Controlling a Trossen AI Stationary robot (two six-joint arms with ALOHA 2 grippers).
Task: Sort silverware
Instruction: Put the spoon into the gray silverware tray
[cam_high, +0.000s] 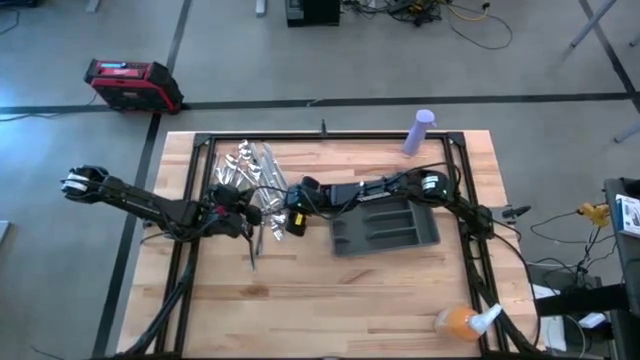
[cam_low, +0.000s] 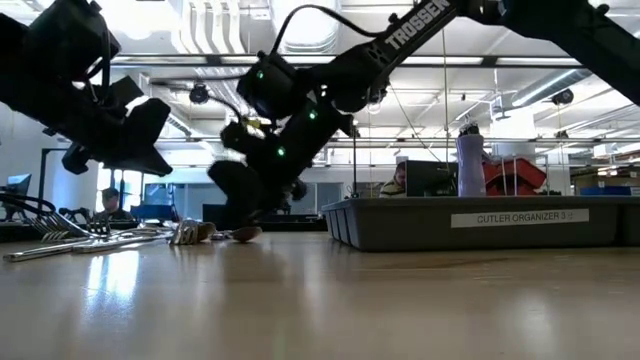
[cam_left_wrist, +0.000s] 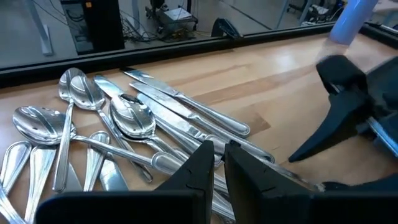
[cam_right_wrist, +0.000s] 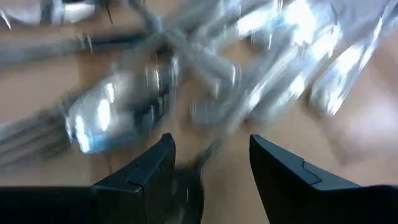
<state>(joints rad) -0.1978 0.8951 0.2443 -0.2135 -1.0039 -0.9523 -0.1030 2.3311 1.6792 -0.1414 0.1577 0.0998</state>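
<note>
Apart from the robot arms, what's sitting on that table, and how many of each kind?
Silverware heap: 1 (pieces overlap too much to count)
Dark grey tray: 1
Purple cylinder: 1
Orange spray bottle: 1
Total: 4

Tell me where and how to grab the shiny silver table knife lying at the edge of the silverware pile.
Grip the shiny silver metal table knife at its rounded handle end, which juts clear of the pile over bare wooden table. It lies flat, so come straight down from above with the end effector's fingers across its slim width. The blade end sits among the spoons, which would probably crowd a grasp there.
</note>
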